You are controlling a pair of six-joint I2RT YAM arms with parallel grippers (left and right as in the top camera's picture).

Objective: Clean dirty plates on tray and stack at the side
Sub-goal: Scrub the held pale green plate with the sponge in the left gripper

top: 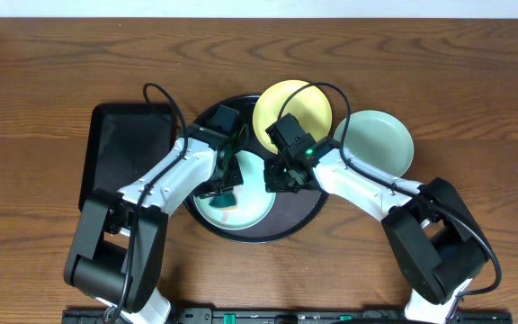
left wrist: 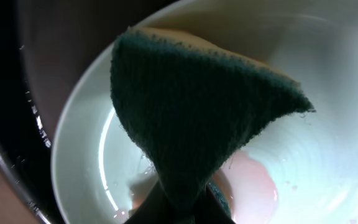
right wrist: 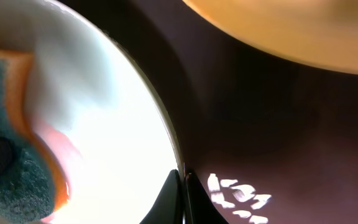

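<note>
Overhead: both arms reach inward over the tray (top: 300,209); left gripper (top: 225,187) pinches the sponge (left wrist: 197,118) on a mint plate (top: 255,212), right gripper (top: 277,180) clamps its rim.

1. round tray (top: 302,216) mid-table; near plate (top: 257,209) in it, left-near part;
2. sponge (top: 226,196) in near plate, left side;
3. second plate (top: 306,106) overlaps round tray's far-right rim;
4. third plate (top: 383,144) on table (top: 475,81), right of round tray, just beside second plate;
5. rectangular tray (top: 120,148) left of round tray
</note>
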